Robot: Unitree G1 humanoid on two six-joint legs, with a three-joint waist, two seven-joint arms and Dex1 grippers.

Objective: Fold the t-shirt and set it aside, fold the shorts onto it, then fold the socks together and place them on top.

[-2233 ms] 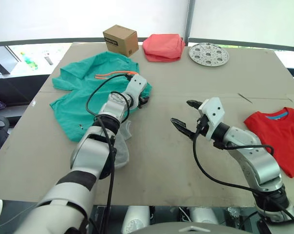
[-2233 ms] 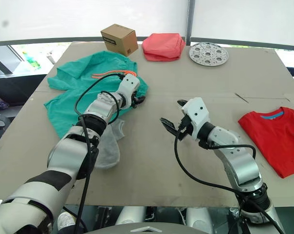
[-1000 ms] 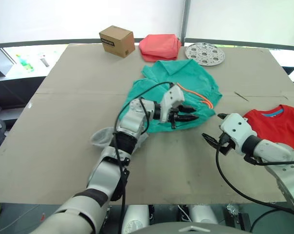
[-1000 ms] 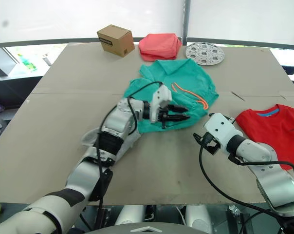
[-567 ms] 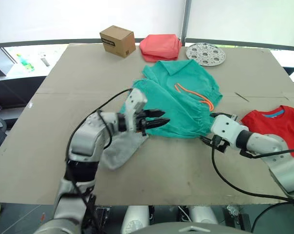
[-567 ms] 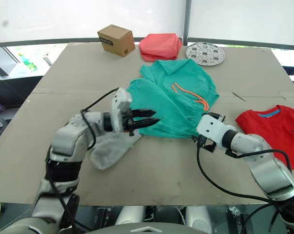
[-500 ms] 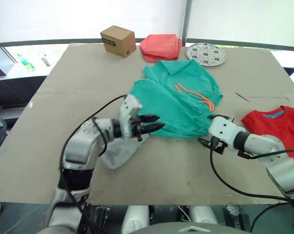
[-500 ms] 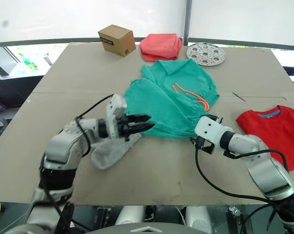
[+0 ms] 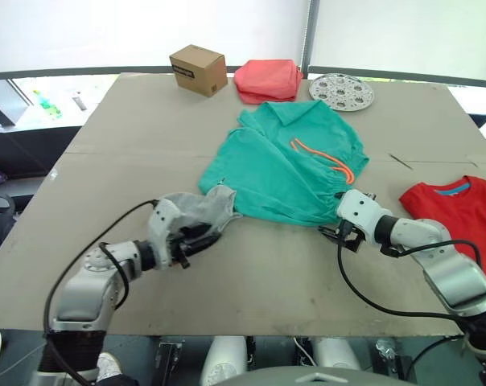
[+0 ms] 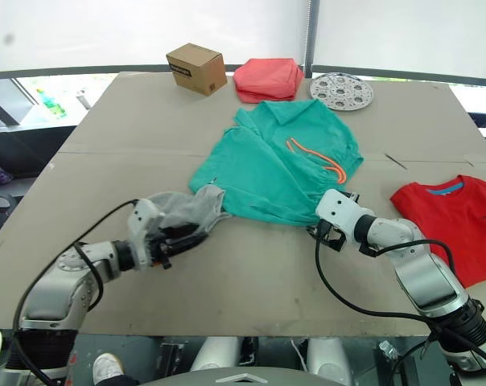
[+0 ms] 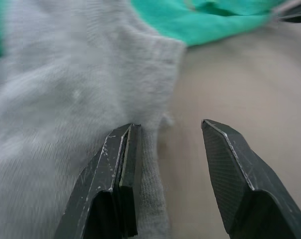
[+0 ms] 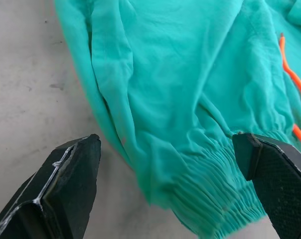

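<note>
Where they lie crumpled, the teal shorts (image 9: 290, 169) show an orange drawstring (image 9: 327, 159).

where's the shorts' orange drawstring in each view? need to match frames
Left eye view: the drawstring lies on the shorts, mid-table, toward the waistband.
Right eye view: same spot, the string at.
Left wrist view: I can't make it out; a strip of teal beyond the socks.
Right wrist view: an orange line running past the gathered waistband.
Shared landmark: the cardboard box at the table's far edge, in both eye views.
</note>
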